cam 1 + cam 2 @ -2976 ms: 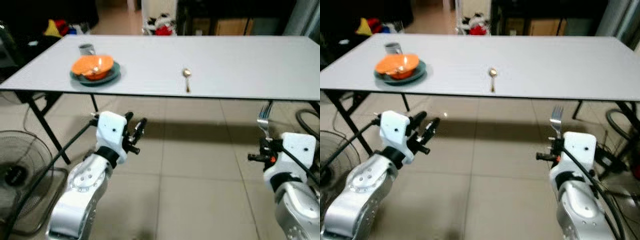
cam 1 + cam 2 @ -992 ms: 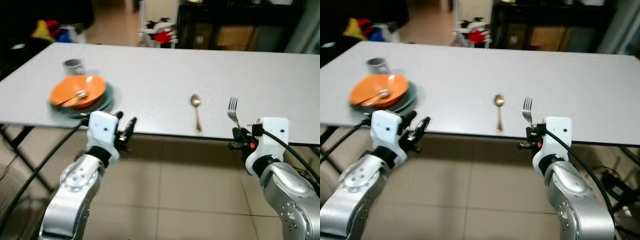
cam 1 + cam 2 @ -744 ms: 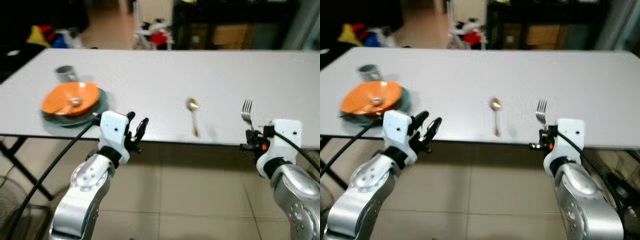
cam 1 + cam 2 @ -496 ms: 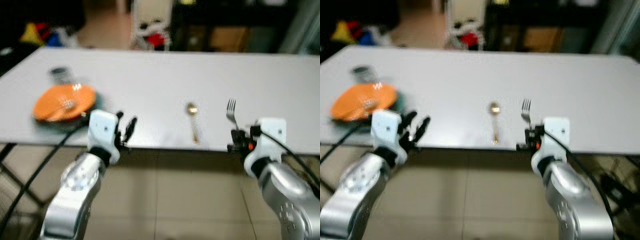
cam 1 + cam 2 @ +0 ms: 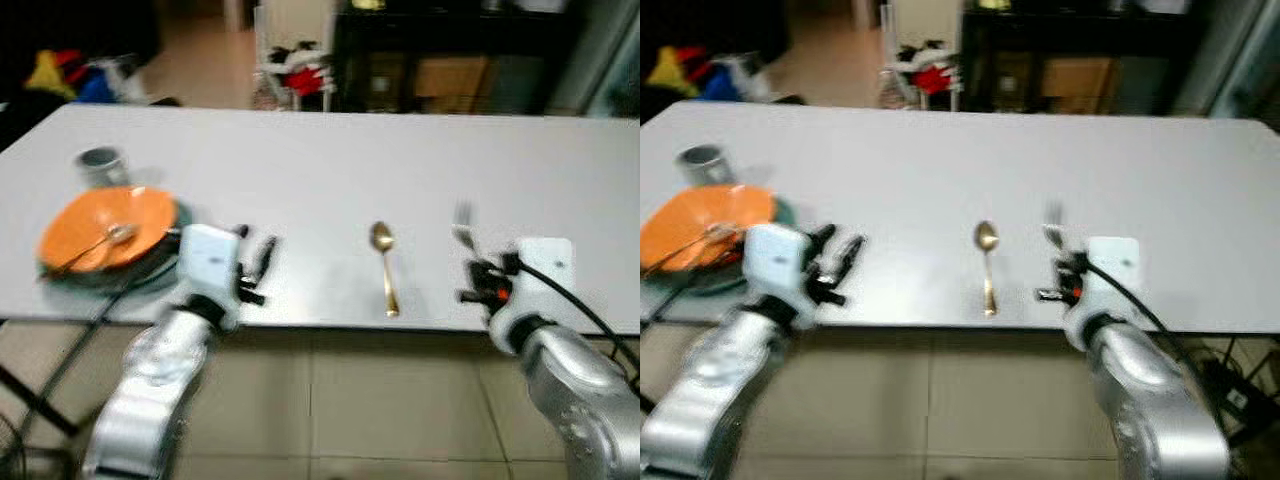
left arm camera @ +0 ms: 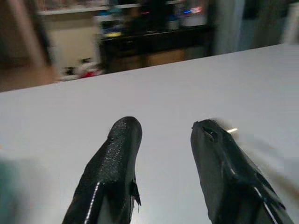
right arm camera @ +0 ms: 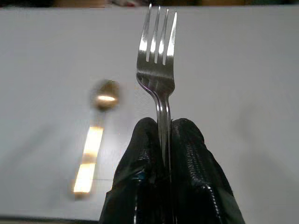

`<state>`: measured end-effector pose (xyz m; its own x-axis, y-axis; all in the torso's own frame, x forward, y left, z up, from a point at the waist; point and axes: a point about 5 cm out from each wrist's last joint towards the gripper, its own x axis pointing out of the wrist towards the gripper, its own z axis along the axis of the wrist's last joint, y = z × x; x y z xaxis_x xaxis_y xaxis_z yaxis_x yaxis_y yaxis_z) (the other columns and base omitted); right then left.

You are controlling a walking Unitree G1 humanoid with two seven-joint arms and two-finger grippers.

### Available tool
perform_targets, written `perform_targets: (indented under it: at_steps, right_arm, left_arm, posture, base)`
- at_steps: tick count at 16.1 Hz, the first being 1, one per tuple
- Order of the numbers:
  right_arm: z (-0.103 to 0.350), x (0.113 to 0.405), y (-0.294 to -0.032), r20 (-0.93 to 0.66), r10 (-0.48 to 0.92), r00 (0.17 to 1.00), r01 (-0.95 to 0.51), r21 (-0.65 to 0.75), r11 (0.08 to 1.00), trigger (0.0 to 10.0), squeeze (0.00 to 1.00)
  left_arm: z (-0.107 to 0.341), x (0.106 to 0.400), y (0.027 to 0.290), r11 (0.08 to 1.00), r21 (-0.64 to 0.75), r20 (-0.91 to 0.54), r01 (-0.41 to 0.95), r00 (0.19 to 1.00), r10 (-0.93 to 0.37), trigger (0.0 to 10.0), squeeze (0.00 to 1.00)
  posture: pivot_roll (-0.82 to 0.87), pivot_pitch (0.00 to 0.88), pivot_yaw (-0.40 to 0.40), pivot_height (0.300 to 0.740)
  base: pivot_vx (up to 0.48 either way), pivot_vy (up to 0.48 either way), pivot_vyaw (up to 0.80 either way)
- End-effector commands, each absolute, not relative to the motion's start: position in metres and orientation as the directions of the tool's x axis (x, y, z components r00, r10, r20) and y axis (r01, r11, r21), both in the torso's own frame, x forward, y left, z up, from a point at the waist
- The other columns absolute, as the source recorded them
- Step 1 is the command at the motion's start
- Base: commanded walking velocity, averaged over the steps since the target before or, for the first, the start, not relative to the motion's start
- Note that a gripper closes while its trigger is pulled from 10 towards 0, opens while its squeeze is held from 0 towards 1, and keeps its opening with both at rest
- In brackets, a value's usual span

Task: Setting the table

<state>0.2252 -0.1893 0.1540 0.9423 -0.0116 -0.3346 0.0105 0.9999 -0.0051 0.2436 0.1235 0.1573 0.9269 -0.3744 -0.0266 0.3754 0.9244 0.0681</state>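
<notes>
Spanning the view, a white table (image 5: 420,150) carries an orange bowl (image 5: 100,235) near its left edge and a gold spoon (image 5: 385,262) near its front edge. The right gripper (image 7: 163,133) pinches a fork (image 7: 157,56) upright (tines up) beside the spoon; the left gripper (image 6: 163,133) hangs parted over the front edge.

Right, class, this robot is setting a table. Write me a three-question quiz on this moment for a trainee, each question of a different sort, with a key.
1. True or false: the right gripper is shut on a fork.
2. Which lies on the table just left of the held fork?
A. a knife
B. a gold spoon
C. a napkin
3. Fill in: the orange bowl sits on a dark plate, and behind them stands a grey ____.

Key:
1. True; the fork stands tines up between the fingers.
2. B.
3. Cup. The left gripper is open over the table, holding nothing.
</notes>
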Motion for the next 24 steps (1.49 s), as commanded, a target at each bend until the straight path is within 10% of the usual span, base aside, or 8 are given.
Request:
perform_targets:
  at_steps: [1,24]
  right_arm:
    - [0.157,0.227,-0.184,-0.322,0.012,0.947,-0.012,0.002,1.0,10.0,0.0]
    - [0.116,0.268,-0.192,-0.605,-0.021,0.796,-0.048,-0.096,0.994,10.0,0.0]
  left_arm:
    - [0.159,0.244,0.132,0.932,0.091,-0.026,0.352,0.936,-0.351,10.0,0.0]
    - [0.14,0.218,0.106,0.69,0.085,-0.206,0.719,0.69,-0.694,10.0,0.0]
  posture:
    - [0.05,0.0,0.013,0.74]
    - [0.09,0.0,0.044,0.74]
  base:
    - [0.315,0.0,0.0]
    - [0.069,0.0,0.0]
